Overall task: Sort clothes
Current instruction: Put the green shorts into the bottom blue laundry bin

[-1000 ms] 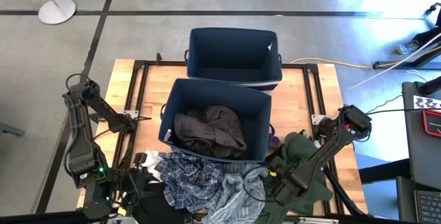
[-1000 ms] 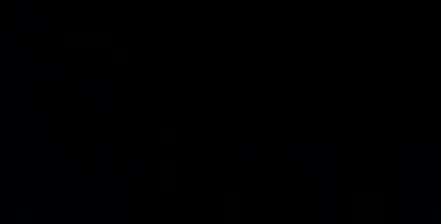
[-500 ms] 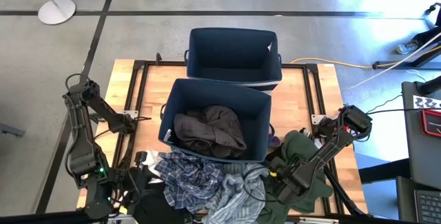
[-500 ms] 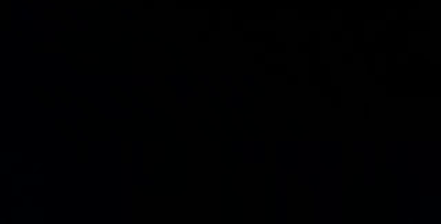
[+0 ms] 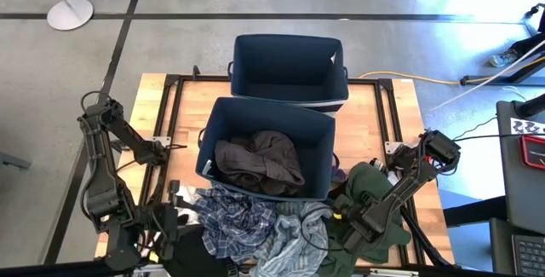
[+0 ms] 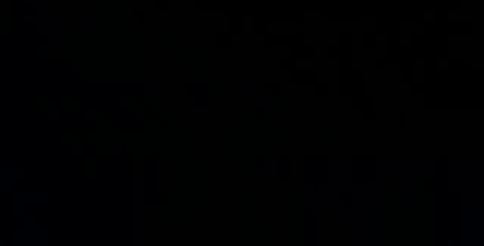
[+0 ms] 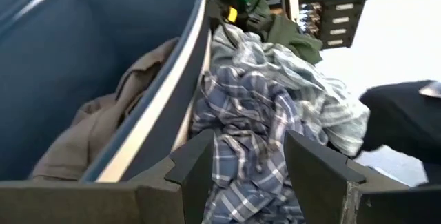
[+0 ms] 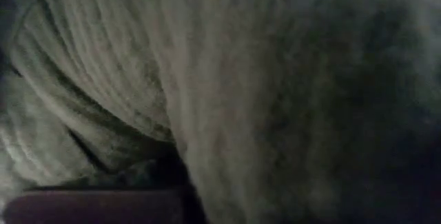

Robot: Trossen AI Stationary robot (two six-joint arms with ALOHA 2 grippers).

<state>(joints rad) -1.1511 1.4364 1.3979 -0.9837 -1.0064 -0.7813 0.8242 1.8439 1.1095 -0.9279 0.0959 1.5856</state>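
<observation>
Sorting looks part done from the high view: a brown-grey garment already lies in the near bin, while the far bin behind it holds nothing I can see. The rest of the clothes are heaped along the table's front edge, touching the near bin's front wall: a black piece by the left arm, the dark blue plaid shirt, the pale striped shirt, and the olive green garment on the right. The left gripper sits just beside the plaid shirt. The right gripper is pressed down into the olive garment. I judge the step in hand to be picking the next piece from the heap.

Low view is fully dark and shows nothing.

Left wrist view has the 2 fingers spread apart and empty, with the plaid shirt between and just ahead of them. The near bin's wall stands close alongside, so a reach forward has little side room there. The next move calls for closing on 1 fold only, since the plaid and striped shirts overlap.

Right wrist view is filled by ribbed olive fabric; I cannot tell whether those fingers are clenched or released. The heap hangs near the table's front edge, so a dragged piece could slip off.
</observation>
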